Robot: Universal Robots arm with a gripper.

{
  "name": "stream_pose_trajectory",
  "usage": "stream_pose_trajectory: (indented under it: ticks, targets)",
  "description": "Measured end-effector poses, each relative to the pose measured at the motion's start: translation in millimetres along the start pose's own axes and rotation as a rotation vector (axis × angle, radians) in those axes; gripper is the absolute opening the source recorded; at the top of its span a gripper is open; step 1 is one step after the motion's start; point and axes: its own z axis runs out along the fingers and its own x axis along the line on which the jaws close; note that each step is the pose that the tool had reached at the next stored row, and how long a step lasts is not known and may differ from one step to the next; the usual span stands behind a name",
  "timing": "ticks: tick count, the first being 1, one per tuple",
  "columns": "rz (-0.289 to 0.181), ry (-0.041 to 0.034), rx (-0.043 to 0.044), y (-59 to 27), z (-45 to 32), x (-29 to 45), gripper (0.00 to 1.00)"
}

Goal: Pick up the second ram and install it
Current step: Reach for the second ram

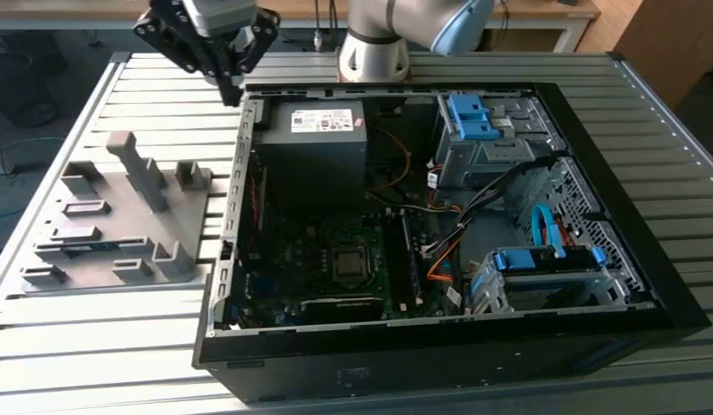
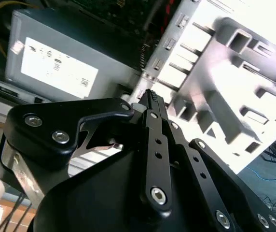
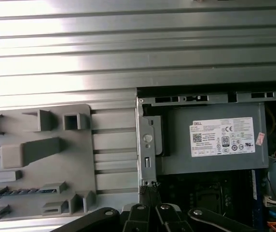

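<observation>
In the exterior view, a black gripper [image 1: 232, 95] hangs over the ribbed silver table [image 1: 79, 346], the black case [image 1: 448, 363] shows a grey power supply [image 1: 315, 147] with a white label [image 1: 326, 121] and a blue bracket [image 1: 469, 117] at one o'clock, and the grey holder [image 1: 160, 216] at the case's nine o'clock carries the blue second ram [image 1: 100, 247].

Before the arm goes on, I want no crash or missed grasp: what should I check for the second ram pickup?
1. Second ram seated in gray holder: ok.
2. Gripper empty: ok.
3. Jaws open for a grasp: not ok, shut.
4. Gripper above the ram: not ok, it hangs by the computer case corner near the power supply.
5. Motherboard slots free: cannot tell.
</observation>
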Motion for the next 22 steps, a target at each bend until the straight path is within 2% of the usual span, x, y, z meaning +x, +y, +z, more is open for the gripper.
stream_pose_trajectory:
  ticks: [15,16,22]
  targets:
    - [0.000,-0.0007,0.0001,-5.0,-1.3,65.1,0.10]
    - [0.000,-0.0008,-0.0001,-5.4,-1.3,71.8,0.10]
    - [0.000,-0.0008,-0.0001,-7.2,-1.6,94.4,0.10]
